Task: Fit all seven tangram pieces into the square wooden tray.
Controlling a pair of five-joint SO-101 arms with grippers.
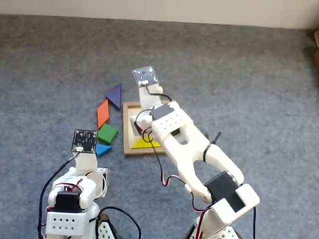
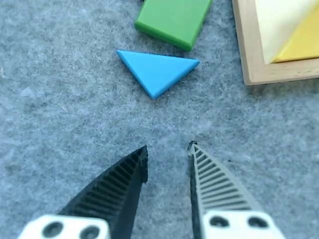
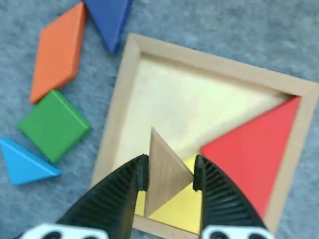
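Nearest, the left hand (image 2: pixel 168 146) is held low over the bench (image 2: pixel 60 109), which is covered in a grey, felt-like fabric. Its two tapered, ribbed fingers, one black and one pale, are parted by a narrow gap, and nothing is held between them. Just beyond its tips a flat light blue triangle (image 2: pixel 157 69) is laid on the fabric, with a smooth green square (image 2: pixel 172 17) close behind it.

To the right of these the square wooden tray (image 3: pixel 119 94) is placed, with a pale floor and a raised rim. A yellow triangle (image 3: pixel 182 209) is seated at its near edge and a large red triangle (image 3: pixel 254 154) along its right side. The right hand (image 3: pixel 171 164) is positioned above the tray's near part, its fingers closed on an unpainted wooden triangle (image 3: pixel 162 174) that overlaps the yellow one; whether they touch cannot be told.

Farther off, left of the tray, an orange parallelogram (image 3: pixel 59 50) is laid, and beyond it a dark blue triangle (image 3: pixel 110 17).
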